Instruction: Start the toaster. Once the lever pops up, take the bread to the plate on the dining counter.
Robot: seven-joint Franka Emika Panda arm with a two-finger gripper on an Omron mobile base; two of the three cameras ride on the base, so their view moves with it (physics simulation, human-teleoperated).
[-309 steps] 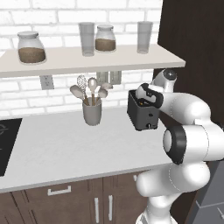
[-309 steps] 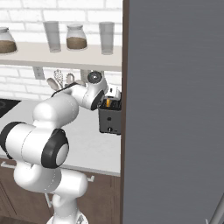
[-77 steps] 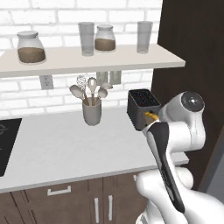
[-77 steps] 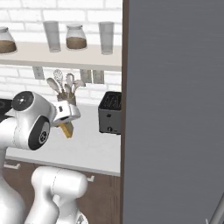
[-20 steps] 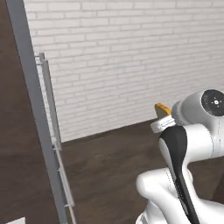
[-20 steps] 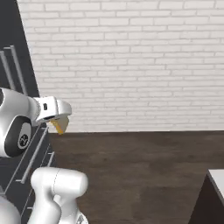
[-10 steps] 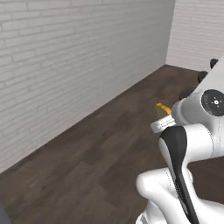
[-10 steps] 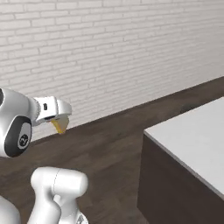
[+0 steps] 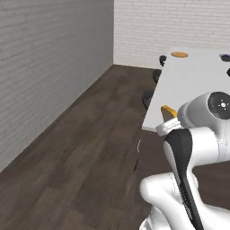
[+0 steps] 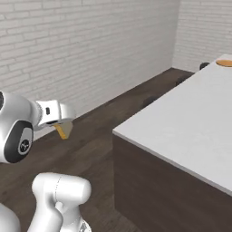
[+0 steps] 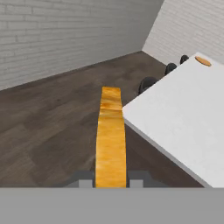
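Observation:
My gripper (image 11: 110,178) is shut on the bread (image 11: 110,135), a golden-crusted slice seen edge-on and standing up between the fingers. The same bread (image 9: 168,110) pokes out beside my white arm, level with the near corner of the dining counter (image 9: 193,85). From the right side the gripper (image 10: 61,124) hangs over the dark floor, left of the dining counter (image 10: 181,122) and well apart from it. The orange plate (image 9: 179,54) lies at the counter's far end, also plate (image 10: 225,63) and plate (image 11: 202,61). The toaster is out of view.
Dark round stools (image 11: 148,83) stand along the counter's left side. A small dark bowl (image 9: 224,56) sits at the far right of the countertop. White brick walls (image 10: 81,50) enclose the dark wooden floor (image 9: 85,148), which is open to the left of the counter.
The whole picture has swung round as the base turns: the wall slides away and the counter with its plate comes into view. The bread stays in the shut gripper.

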